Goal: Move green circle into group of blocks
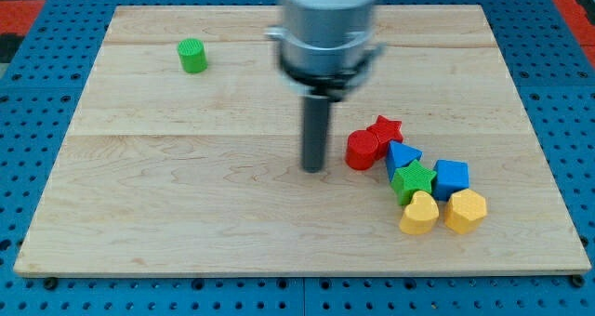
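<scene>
The green circle [192, 56] stands alone near the view's top left of the wooden board [186, 214]. A group of blocks lies at the view's right: a red circle [363, 151], a red star [385, 129], a blue triangle [402, 155], a green star [414, 179], a blue block [452, 177], a yellow heart [419, 213] and a yellow hexagon [465, 210]. My tip [313, 169] rests on the board just left of the red circle, far to the right of and below the green circle.
The arm's grey cylindrical body [330, 28] hangs over the board's top middle. A blue pegboard [28, 167] surrounds the board.
</scene>
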Available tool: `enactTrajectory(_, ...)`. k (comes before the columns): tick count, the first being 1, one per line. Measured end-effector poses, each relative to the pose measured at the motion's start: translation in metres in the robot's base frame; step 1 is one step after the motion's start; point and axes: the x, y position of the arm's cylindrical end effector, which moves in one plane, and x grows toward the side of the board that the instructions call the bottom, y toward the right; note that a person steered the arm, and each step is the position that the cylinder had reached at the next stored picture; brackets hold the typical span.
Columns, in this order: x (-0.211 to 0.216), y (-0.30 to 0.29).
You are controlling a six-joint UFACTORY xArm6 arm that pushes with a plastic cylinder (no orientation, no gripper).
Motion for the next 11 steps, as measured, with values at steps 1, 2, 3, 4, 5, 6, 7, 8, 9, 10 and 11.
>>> enactTrajectory(1,-0.029,-0.039)
enactTrajectory(2,-0.109,-0.103)
enactTrajectory(3,-0.177,-0.159)
enactTrajectory(4,-0.211,-0.227)
enactTrajectory(5,-0.226,-0.193)
enactTrajectory(6,-0.210,-0.134)
enactTrajectory(7,-0.219,-0.109)
enactTrajectory(8,-0.237,-0.091)
enactTrajectory(9,-0.214,-0.051)
enactTrajectory(10,-0.174,-0.004)
enactTrajectory(11,-0.154,0.046)
